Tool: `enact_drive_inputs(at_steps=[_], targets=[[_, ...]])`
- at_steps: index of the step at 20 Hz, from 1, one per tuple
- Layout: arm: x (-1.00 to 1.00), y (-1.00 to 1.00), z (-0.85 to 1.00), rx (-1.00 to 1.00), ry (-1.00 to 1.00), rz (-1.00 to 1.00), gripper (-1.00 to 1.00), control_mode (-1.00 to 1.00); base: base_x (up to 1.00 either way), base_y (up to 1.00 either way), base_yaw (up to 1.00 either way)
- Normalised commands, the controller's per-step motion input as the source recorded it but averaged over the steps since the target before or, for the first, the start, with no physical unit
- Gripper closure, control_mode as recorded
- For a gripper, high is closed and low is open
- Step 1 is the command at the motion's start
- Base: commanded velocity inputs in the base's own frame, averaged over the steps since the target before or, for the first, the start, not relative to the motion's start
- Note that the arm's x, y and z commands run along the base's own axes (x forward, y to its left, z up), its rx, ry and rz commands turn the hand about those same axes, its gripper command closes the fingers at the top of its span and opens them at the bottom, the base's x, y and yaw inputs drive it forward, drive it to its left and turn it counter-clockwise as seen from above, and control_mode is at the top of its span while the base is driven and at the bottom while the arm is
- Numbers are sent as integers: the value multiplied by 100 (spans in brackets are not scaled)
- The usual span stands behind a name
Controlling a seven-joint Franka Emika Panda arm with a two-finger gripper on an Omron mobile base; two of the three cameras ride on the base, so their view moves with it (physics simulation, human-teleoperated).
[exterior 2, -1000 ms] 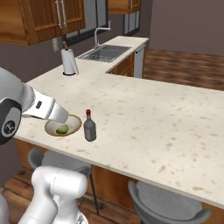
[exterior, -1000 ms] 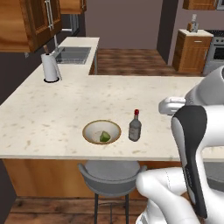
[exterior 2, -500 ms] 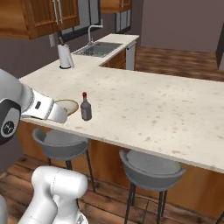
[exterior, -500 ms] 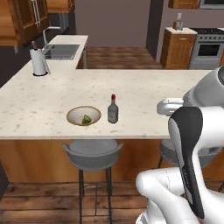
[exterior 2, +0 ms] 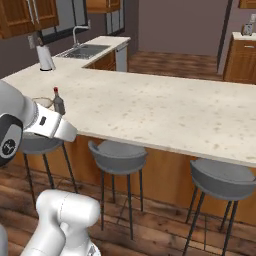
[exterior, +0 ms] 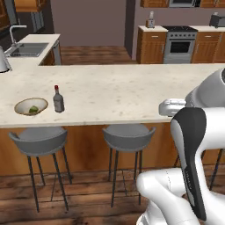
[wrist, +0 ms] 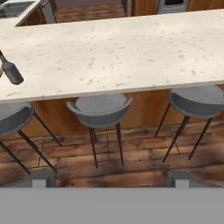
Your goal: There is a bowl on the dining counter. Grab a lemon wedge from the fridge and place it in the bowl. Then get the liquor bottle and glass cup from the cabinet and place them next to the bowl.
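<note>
The dining counter's beige speckled surface (exterior: 123,88) runs across the left base view on its orange-brown wooden base, with grey round stools (exterior: 128,134) tucked under its near edge. Toward the left end of that surface sits the shallow tan-brown bowl (exterior: 31,106), with a green lemon wedge (exterior: 33,108) lying inside it. Just beside the bowl, on its right, the liquor bottle (exterior: 58,99) stands upright, dark-bodied with a red cap; the two are close but apart. In the right base view the bottle (exterior 2: 58,102) shows near the white arm's forearm, which partly covers the bowl. In the hand view the end effector (wrist: 109,180) hangs out past the near edge of the surface, above the wooden floor (wrist: 131,162) and the stools, its two finger tips spread wide and grasping nothing. Farther back, a sink (exterior 2: 82,50) and a paper towel roll (exterior 2: 46,58) sit on the adjoining counter.
</note>
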Motion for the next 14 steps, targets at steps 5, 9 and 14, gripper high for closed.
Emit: enact_drive_inputs(at_steps=[5,9,14], targets=[[0,0,0,0,0,0,-100,100,-9,-100,-6],[0,0,0,0,0,0,-100,100,0,-100,-5],[0,0,0,0,0,0,-100,100,0,-100,-6]])
